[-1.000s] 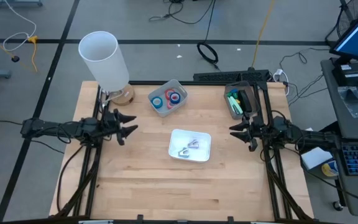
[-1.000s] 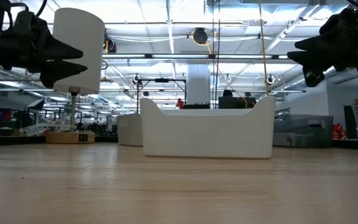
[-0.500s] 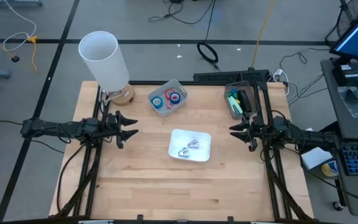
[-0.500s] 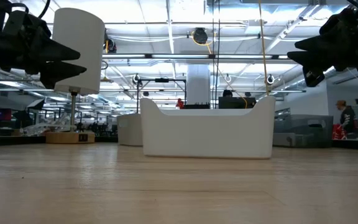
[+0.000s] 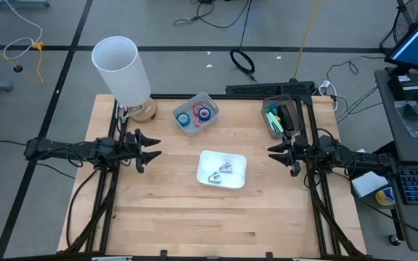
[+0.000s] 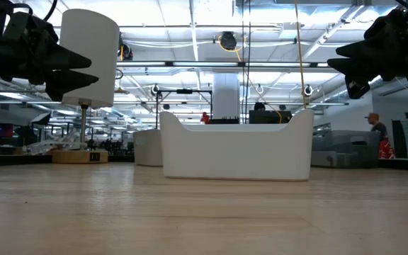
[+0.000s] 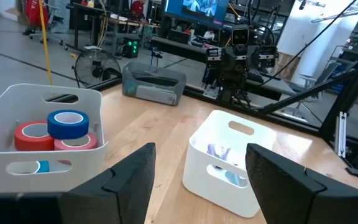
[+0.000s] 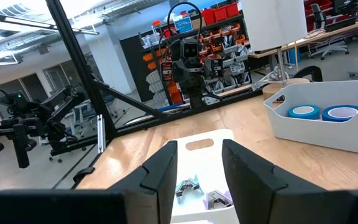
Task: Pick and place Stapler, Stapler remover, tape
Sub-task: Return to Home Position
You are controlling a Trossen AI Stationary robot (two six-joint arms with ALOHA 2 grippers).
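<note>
left gripper [image 5: 155,145]: fingers apart, over left side of table [image 5: 194,217] | right gripper [image 5: 271,154]: fingers apart, over right side | tape [image 5: 197,114]: red and blue rolls in gray bin [image 5: 203,97] (far side, near centre) | white bin [image 5: 223,153]: between the grippers

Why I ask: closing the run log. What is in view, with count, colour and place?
tape rolls: four, two red, two blue, inside the pale bin
pale bin: one, light gray, far edge, middle
white bin: one, white, table centre
metal pieces: at least two, silvery, inside the white bin
gray bin: one, gray, far right corner, green and dark items inside
lamp: one, white shade, far left corner
left pincer: one, dark, open, empty, over table's left side
right pincer: one, dark, open, empty, over table's right side
</note>
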